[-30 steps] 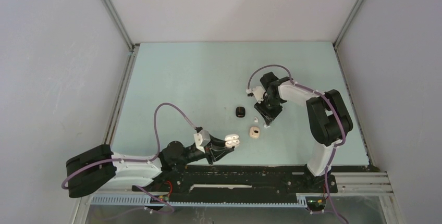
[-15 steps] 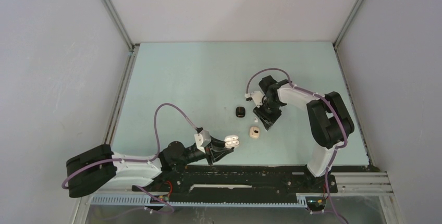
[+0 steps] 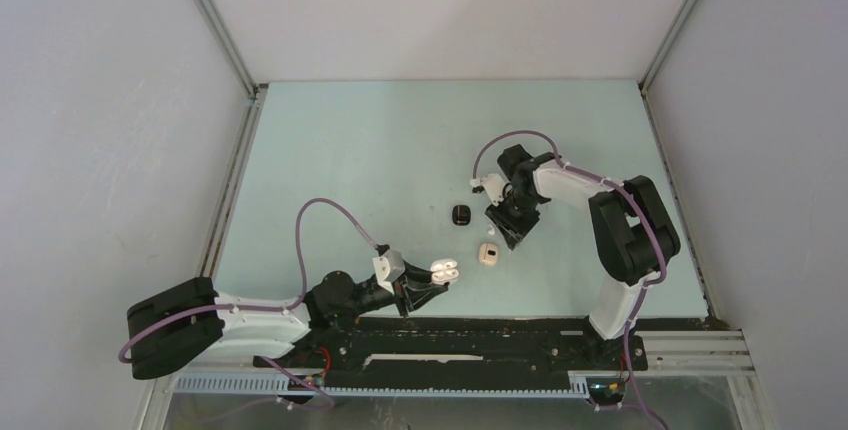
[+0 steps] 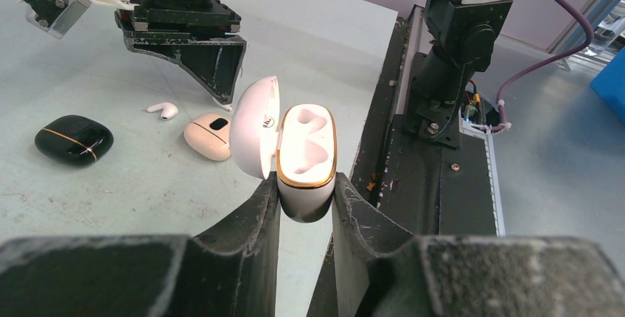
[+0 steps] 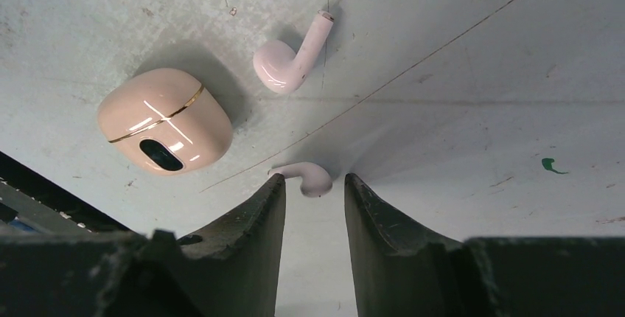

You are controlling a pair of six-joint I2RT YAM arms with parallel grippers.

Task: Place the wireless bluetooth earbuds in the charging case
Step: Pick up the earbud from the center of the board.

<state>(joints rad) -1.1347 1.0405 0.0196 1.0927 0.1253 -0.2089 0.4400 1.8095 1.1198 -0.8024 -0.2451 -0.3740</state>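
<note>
My left gripper (image 3: 428, 288) (image 4: 306, 197) is shut on the open white charging case (image 4: 307, 156) with a gold rim. Its lid stands open to the left and both sockets are empty. It also shows in the top view (image 3: 445, 272), held near the table's front edge. My right gripper (image 3: 507, 235) (image 5: 315, 181) is open and low on the table. One whitish earbud (image 5: 311, 178) lies between its fingertips, its stem touching the left finger. A second earbud (image 5: 290, 59) lies just beyond; it also shows in the left wrist view (image 4: 163, 110).
A closed pink rounded case (image 5: 163, 120) (image 3: 488, 254) lies beside the earbuds, left of my right gripper. A closed black case (image 3: 460, 214) (image 4: 74, 140) lies farther left. The black base rail (image 4: 427, 177) runs along the near edge.
My right gripper has shifted slightly toward the earbuds by the pink case over the last second. The left gripper and the white case have not moved.
</note>
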